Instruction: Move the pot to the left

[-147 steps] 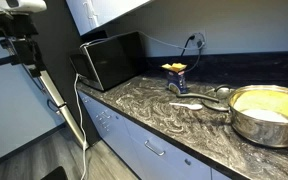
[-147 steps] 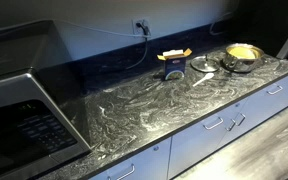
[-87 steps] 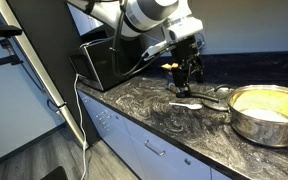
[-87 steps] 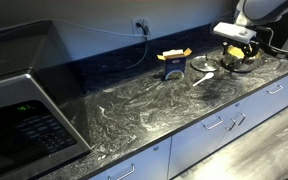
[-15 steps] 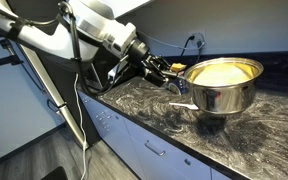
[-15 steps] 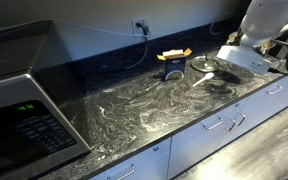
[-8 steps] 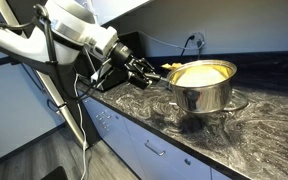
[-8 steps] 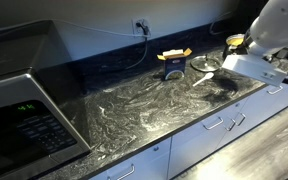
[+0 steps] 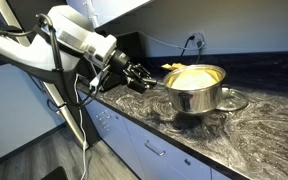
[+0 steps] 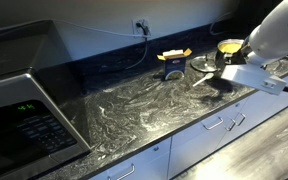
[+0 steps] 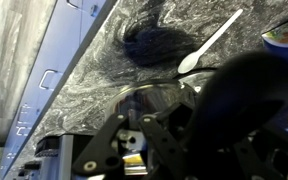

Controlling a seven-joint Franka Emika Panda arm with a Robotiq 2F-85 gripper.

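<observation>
Over marbled countertop (image 9: 259, 140), arm (image 9: 79, 35) extends horizontally, fingers (image 9: 152, 80) gripping pot (image 9: 196, 95)

Nothing here can actually be read.
The microwave (image 10: 29, 125) has a green glow on its display (image 10: 27, 106), but the digits are too small to make out. The small yellow-and-blue box (image 10: 172, 66) by the wall has printing on its front, and it stays a blur in both exterior views. The wrist view shows no legible letters either.
</observation>
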